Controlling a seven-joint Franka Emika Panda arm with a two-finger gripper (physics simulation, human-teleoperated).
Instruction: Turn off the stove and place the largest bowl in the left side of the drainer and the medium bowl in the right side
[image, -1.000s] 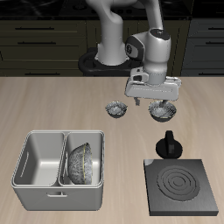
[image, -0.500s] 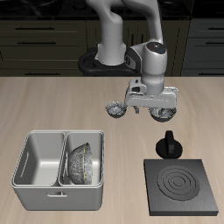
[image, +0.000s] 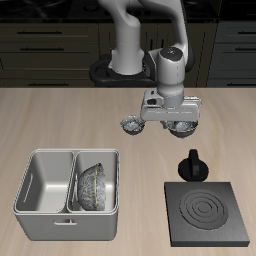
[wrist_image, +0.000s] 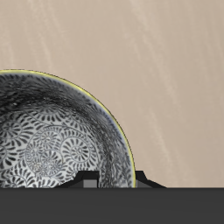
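The medium bowl (image: 185, 127), a shiny swirl-patterned bowl, sits on the table behind the stove knob (image: 193, 166). My gripper (image: 175, 120) hangs low right over it and hides its back edge. The wrist view shows the medium bowl (wrist_image: 52, 140) from close up. There the gripper (wrist_image: 114, 181) stands open with its fingertips either side of the rim. The largest bowl (image: 96, 186) leans tilted in the drainer (image: 68, 227), in the compartment nearer the stove; the other compartment holds nothing. The stove (image: 208, 216) has dark burner rings.
A tiny speckled bowl (image: 133, 125) stands on the table close beside my gripper. The robot's base (image: 125, 62) rises at the back of the table, with dark cabinets behind it.
My gripper has dropped lower onto the medium bowl and shifted slightly toward the tiny bowl. The medium bowl has shifted slightly left; the other bowls, drainer and stove have stayed in place.
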